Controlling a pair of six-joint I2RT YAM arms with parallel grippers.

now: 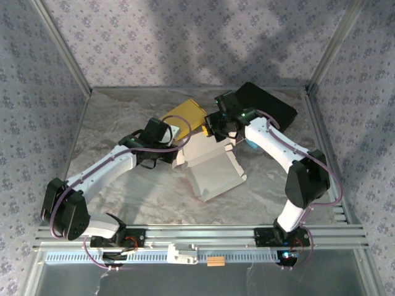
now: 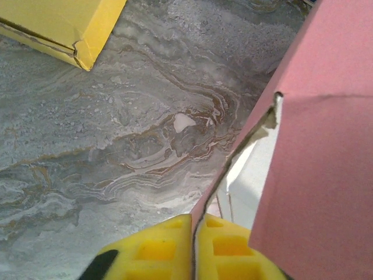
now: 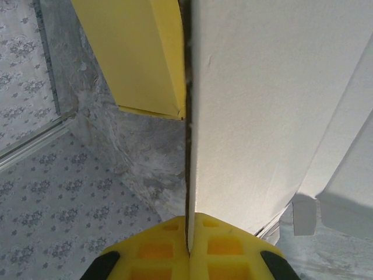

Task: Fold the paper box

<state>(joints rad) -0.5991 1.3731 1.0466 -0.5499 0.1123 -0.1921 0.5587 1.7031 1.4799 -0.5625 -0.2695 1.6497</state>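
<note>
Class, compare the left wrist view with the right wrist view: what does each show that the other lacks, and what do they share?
Left wrist: the box's pink outer face. Right wrist: the patterned wall. Shared: the yellow box, the table, and a box flap pinched by the left gripper or the right gripper.

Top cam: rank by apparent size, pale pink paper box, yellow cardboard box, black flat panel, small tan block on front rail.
1. pale pink paper box
2. black flat panel
3. yellow cardboard box; both are partly covered, so 2 versus 3 is unsure
4. small tan block
</note>
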